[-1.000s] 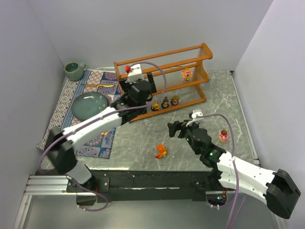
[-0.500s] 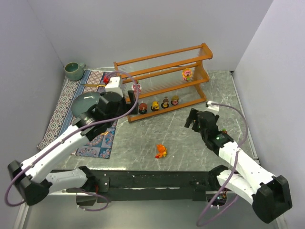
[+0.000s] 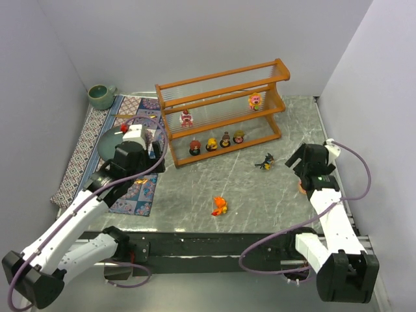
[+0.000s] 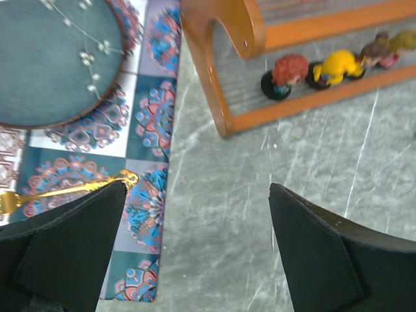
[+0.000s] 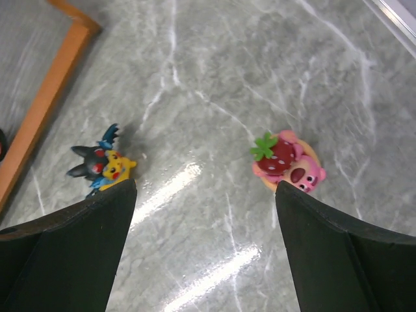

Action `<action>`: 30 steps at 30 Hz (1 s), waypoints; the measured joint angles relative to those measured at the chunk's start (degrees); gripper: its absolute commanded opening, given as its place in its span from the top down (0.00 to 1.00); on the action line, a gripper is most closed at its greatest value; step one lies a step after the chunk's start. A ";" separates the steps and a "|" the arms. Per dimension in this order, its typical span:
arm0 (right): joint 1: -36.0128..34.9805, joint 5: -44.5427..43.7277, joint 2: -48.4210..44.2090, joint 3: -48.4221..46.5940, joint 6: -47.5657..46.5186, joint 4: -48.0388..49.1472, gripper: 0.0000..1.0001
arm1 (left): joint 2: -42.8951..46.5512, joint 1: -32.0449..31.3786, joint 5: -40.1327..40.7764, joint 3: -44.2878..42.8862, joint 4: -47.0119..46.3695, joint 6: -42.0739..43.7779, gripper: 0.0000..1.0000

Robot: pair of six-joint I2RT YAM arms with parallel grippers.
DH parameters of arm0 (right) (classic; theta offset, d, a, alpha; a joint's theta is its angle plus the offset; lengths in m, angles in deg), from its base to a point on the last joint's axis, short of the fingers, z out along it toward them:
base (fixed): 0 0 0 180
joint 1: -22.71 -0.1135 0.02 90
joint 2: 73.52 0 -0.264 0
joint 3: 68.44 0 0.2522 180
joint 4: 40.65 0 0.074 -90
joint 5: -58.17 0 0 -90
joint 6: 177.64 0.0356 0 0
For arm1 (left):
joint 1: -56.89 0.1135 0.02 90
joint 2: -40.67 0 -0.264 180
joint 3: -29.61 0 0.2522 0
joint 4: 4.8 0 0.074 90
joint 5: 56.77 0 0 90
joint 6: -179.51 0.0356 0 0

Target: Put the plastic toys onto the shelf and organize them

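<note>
Over the table's (image 3: pixel 260 188) right side the right gripper (image 5: pixel 207 188) hovers spread and empty above the pink toy (image 5: pixel 289 162), well apart from the shelf (image 3: pixel 221 81); a pick seems in hand; next, descend, centre, pinch it.

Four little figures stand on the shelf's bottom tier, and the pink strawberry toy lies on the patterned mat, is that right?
Not quite. The pink strawberry toy lies on the bare grey table, not on the patterned mat; the right wrist view shows it. The four little figures do stand on the shelf's bottom tier.
</note>
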 measured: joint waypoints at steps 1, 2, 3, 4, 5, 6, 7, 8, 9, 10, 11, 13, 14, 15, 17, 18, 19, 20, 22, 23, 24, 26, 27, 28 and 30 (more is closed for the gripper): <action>0.79 0.11 0.15 0.02 0.02 -0.26 0.06 | 0.85 0.20 0.61 0.17 -0.04 0.15 0.03; 1.46 0.28 0.42 0.04 0.02 -0.37 0.07 | 1.81 0.22 1.18 0.28 -0.15 0.24 0.03; 2.25 0.24 1.18 0.04 0.02 -0.37 0.08 | 2.89 0.17 1.81 0.44 -0.20 0.31 0.03; 2.89 0.07 2.10 0.04 0.02 -0.37 0.10 | 3.76 0.17 2.38 0.59 -0.22 0.33 0.03; 3.32 -0.15 3.23 0.04 0.04 -0.42 0.12 | 4.52 0.11 2.80 0.76 -0.24 0.33 0.03; 3.72 -0.44 4.68 0.04 0.04 -0.46 0.12 | 5.38 -0.02 3.41 1.01 -0.28 0.33 0.03; 4.00 -0.66 5.95 0.04 0.04 -0.46 0.13 | 5.90 -0.22 3.85 1.14 -0.24 0.33 0.03; 4.20 -0.96 7.26 0.04 0.17 -0.50 0.15 | 6.36 -0.50 4.28 1.25 -0.22 0.31 0.03; 4.37 -1.31 8.59 0.04 0.22 -0.57 0.15 | 6.67 -0.85 4.72 1.27 -0.17 0.31 0.03; 4.44 -1.64 9.68 0.04 0.39 -0.57 0.15 | 6.84 -1.20 5.16 1.29 -0.17 0.33 0.03; 4.46 -2.05 10.49 0.04 0.61 -0.57 0.16 | 6.97 -1.60 5.64 1.31 -0.20 0.33 0.03; 4.59 -3.37 11.93 0.02 1.29 -0.61 0.17 | 7.10 -2.21 6.14 1.40 -0.17 0.33 0.03; 4.66 -4.00 12.63 -0.04 1.70 -0.61 0.18 | 7.15 -2.49 6.51 1.53 -0.15 0.33 0.03; 4.70 -4.68 13.16 -0.17 2.05 -0.63 0.18 | 7.19 -2.69 6.67 1.57 -0.15 0.33 0.03; 4.79 -5.97 14.69 -0.81 2.82 -0.72 0.19 | 7.23 -3.15 7.04 1.73 -0.17 0.33 0.03; 4.79 -6.64 15.41 -1.14 3.06 -0.72 0.20 | 7.30 -3.30 7.08 1.81 -0.17 0.33 0.03; 4.81 -7.30 16.02 -1.46 3.21 -0.76 0.22 | 7.41 -3.45 7.17 1.92 -0.15 0.33 0.03; 4.81 -7.93 16.61 -1.77 3.39 -0.76 0.22 | 7.52 -3.50 7.23 1.97 -0.11 0.33 0.03; 4.81 -8.85 17.94 -2.64 3.58 -0.76 0.27 | 7.72 -3.61 7.50 1.99 -0.13 0.33 0.03; 4.81 -9.25 18.78 -3.17 3.63 -0.74 0.27 | 7.87 -3.63 7.61 1.99 -0.15 0.33 0.03; 4.81 -9.46 19.54 -3.65 3.61 -0.66 0.30 | 7.98 -3.67 7.69 1.99 -0.13 0.33 0.03; 4.83 -9.57 20.63 -4.15 3.52 -0.44 0.32 | 8.15 -3.67 7.91 1.99 -0.15 0.33 0.03; 4.83 -9.62 21.31 -4.42 3.32 -0.35 0.35 | 8.26 -3.69 8.04 2.01 -0.15 0.33 0.03; 4.83 -9.57 21.79 -4.50 3.23 -0.15 0.35 | 8.31 -3.69 8.09 2.05 -0.17 0.33 0.03; 4.83 -9.35 23.10 -4.57 2.62 0.09 0.36 | 8.37 -3.69 8.13 2.12 -0.13 0.35 0.03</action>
